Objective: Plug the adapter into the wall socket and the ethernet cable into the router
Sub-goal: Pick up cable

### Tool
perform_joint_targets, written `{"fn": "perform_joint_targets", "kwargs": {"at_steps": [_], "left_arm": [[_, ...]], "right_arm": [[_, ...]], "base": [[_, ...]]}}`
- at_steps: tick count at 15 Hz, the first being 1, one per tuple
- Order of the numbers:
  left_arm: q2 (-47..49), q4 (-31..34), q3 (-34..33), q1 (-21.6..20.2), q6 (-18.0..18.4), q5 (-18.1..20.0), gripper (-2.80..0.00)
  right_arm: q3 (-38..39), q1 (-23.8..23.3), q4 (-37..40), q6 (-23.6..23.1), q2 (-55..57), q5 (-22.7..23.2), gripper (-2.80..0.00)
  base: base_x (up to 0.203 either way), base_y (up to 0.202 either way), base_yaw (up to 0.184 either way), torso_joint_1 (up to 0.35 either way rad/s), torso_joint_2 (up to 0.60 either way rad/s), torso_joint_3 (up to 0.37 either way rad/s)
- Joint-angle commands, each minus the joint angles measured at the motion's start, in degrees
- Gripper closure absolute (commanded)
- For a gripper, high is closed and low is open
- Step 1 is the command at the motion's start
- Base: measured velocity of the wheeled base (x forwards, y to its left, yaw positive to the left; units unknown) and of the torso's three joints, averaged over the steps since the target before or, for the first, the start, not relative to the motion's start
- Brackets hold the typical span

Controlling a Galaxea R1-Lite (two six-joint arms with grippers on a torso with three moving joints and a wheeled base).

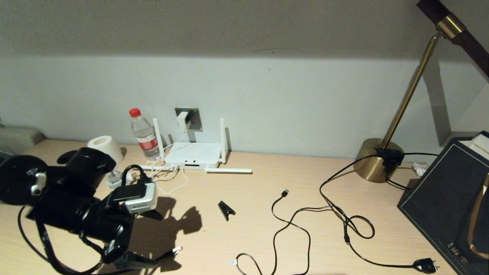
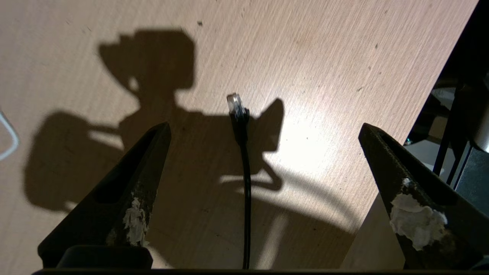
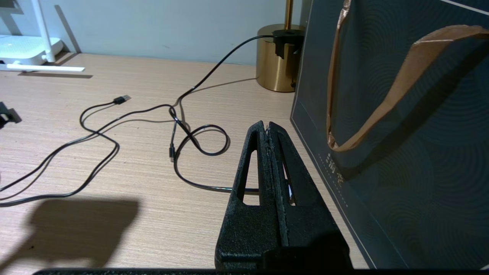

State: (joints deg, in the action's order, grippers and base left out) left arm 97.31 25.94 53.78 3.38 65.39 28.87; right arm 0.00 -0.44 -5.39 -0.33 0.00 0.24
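The white adapter [image 1: 183, 120] sits in the grey wall socket [image 1: 194, 116] on the back wall, and its thin white cord drops toward the router [image 1: 193, 154]. The router lies flat below the socket, two antennas up and two lying on the table. The black ethernet cable [image 2: 246, 179] lies on the table, its clear connector [image 2: 234, 104] pointing away from my left gripper [image 2: 264, 125]. That gripper is open, with the cable running between its fingers and touching neither. In the head view it hangs low at the front left [image 1: 133, 261]. My right gripper [image 3: 267, 126] is shut on nothing, beside the dark bag.
A water bottle [image 1: 144, 134] and a paper roll [image 1: 103, 147] stand left of the router. A thin black USB cable [image 1: 284, 193], a small black clip [image 1: 226, 210] and a black plug with its cord [image 1: 425, 264] lie mid-table. At the right are a brass lamp base [image 1: 378, 160] and a dark gift bag [image 1: 450, 198].
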Motion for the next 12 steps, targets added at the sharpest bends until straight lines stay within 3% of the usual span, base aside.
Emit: {"fn": "perform_joint_targets", "kwargs": {"at_steps": [1,4,8,12], "left_arm": [[4.35,-0.31,-1.51,1.28,0.69,-1.69,-2.8],[7.6,-2.99,-2.22,2.81,0.99,-3.9,-2.8],[11.74,-11.67,-4.28,3.8,0.59,-6.97,-2.8],[13.0,-12.5,-4.21,3.83,0.36,-9.52,-2.8]], "right_arm": [[2.02,0.0,-0.05,-0.02,0.0,0.02,0.0],[2.02,0.0,-0.06,-0.02,0.08,0.02,0.0],[2.02,0.0,-0.06,-0.02,0.01,0.02,0.0],[2.02,0.0,0.0,-0.02,0.02,0.02,0.0]], "base": [[0.0,0.0,0.0,0.0,0.0,0.0],[0.0,0.0,0.0,0.0,0.0,0.0],[0.0,0.0,0.0,0.0,0.0,0.0],[0.0,0.0,0.0,0.0,0.0,0.0]]}}
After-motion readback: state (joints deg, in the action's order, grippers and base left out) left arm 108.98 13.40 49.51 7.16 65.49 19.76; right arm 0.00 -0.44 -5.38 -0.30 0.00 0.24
